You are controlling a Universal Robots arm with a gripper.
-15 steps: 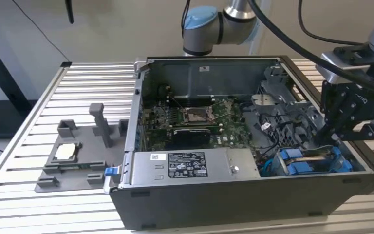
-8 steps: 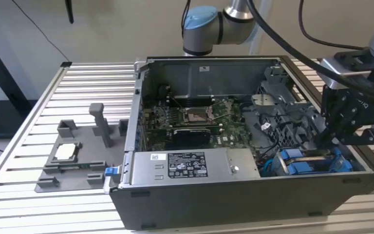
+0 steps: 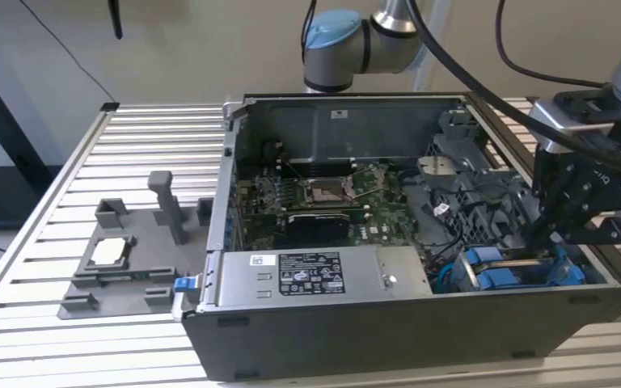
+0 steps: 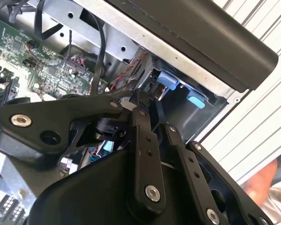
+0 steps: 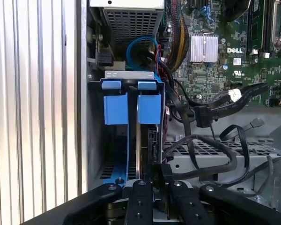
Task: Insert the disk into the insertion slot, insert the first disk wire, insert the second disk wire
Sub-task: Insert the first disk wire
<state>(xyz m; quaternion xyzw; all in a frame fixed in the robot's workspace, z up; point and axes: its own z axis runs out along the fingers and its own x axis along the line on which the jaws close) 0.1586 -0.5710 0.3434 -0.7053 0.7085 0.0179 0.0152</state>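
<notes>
**Disk**, one: stands on edge inside the insertion slot, at the corner of the computer case.

**Blue tabs**, two: side by side at the slot's far end.

**Gripper**, one: jaws drawn close together, apparently clamped on a disk wire's plug at the disk's near end to plug it in, though the contact is partly hidden.

**Disk wires**, two black plugs: one held in the gripper, the other lying loose beside the slot, neither attached to the disk.

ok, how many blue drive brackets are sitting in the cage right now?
2. In the first wrist view they stand side by side in the insertion slot: one blue bracket next to the case wall, the other toward the motherboard. More may be hidden.
</notes>
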